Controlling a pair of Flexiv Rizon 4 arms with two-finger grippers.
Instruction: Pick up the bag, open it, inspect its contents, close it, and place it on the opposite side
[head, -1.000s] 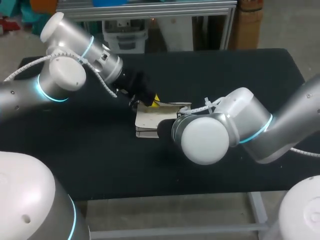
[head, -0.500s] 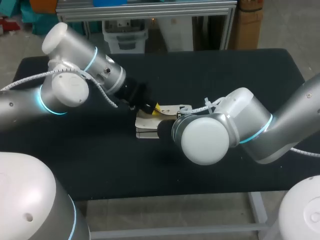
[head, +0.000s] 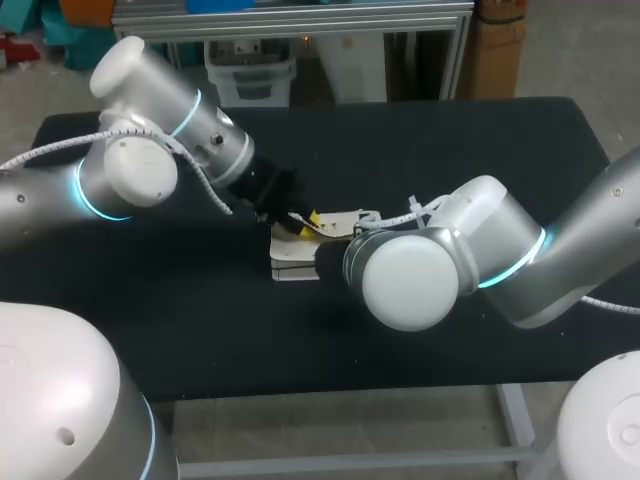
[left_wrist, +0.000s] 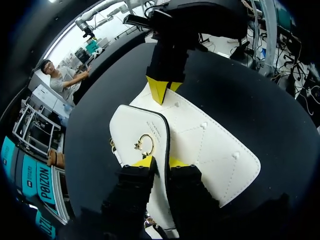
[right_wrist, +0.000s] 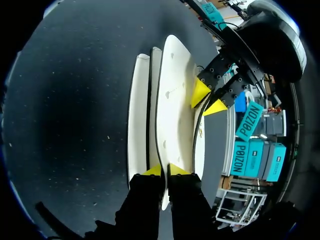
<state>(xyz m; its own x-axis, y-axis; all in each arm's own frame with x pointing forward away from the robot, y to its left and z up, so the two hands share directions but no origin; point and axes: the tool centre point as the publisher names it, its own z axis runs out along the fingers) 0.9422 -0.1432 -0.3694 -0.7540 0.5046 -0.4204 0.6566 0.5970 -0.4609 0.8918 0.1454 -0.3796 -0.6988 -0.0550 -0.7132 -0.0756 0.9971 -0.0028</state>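
Two grippers on one white bag (head: 293, 258), near the middle of the black bench (head: 450, 150), between the two arms.

Left gripper (left_wrist: 159, 162): fingers nearly together, clamped on the black-trimmed rim of the rounded flap (left_wrist: 132, 125). The gold ring clasp (left_wrist: 146, 145) sat just ahead of the tips. A quilted panel (left_wrist: 210, 145) with small studs spread out beside the flap and ran on to the far end.

Right gripper (right_wrist: 163, 170): fingers likewise close together, pinched on the thin edge of a white panel. From this wrist the bag showed as several white layers edge-on, with dark gaps between them. In the head view this gripper was hidden behind its own arm.

The two grippers faced each other across the bag, close together, with only part of the bag's length between them.

Progress, as judged: both grasps were made and the work was at the opening step. The layers looked partly separated, but the flap was not thrown back and no contents showed. Whether the bag rested on the bench or hung just off it could not be told. Left to do: finish opening, inspect inside, close the flap, carry the bag to the opposite side.
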